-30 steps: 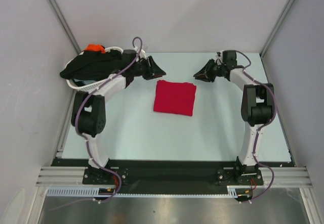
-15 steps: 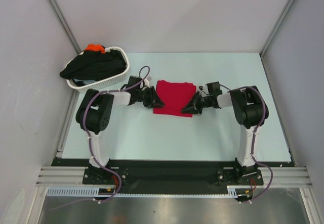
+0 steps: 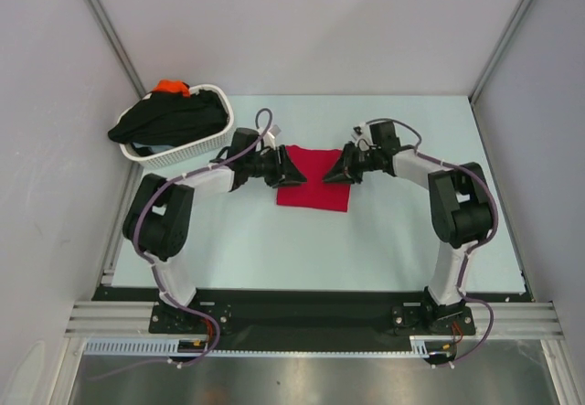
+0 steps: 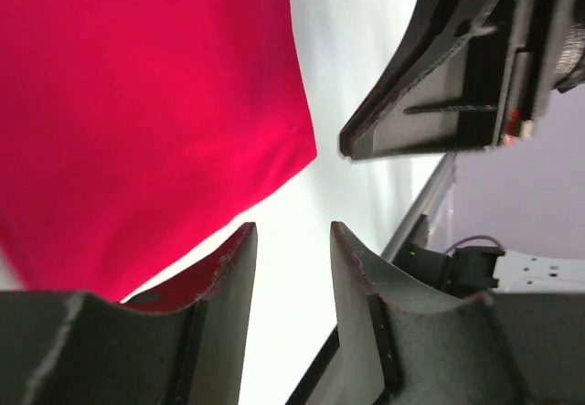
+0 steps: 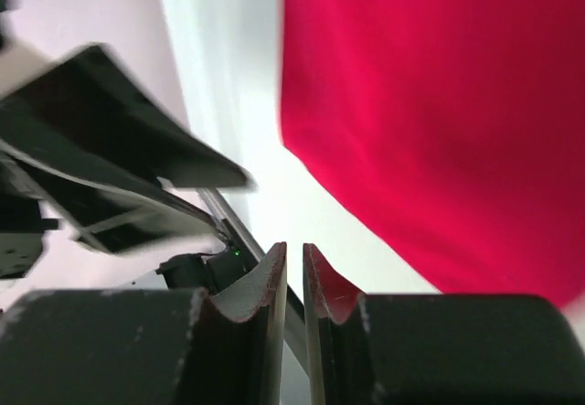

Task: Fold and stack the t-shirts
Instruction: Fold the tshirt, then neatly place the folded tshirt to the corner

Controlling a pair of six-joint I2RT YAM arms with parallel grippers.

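A folded crimson red t-shirt [image 3: 313, 190] lies flat in the middle of the table. My left gripper [image 3: 292, 175] is over its left edge, jaws a little apart with nothing between them. The left wrist view shows that gripper [image 4: 292, 231], the shirt [image 4: 155, 103] and a bare strip of table beyond its corner. My right gripper [image 3: 333, 174] is over the shirt's right edge. In its wrist view it [image 5: 292, 248] is closed to a thin slit and empty, with the shirt [image 5: 439, 103] beside it. A black t-shirt [image 3: 169, 118] and an orange one [image 3: 170, 86] lie heaped in the basket.
A white woven basket [image 3: 187, 153] stands at the table's far left corner. Grey enclosure walls stand on three sides. The right gripper's body [image 4: 457, 67] shows close in the left wrist view, and the left gripper's body [image 5: 119, 167] shows in the right wrist view.
Both arms swung in from the far side of the table to the red shirt's sides, then shifted slightly toward its far half. The shirt has not moved.
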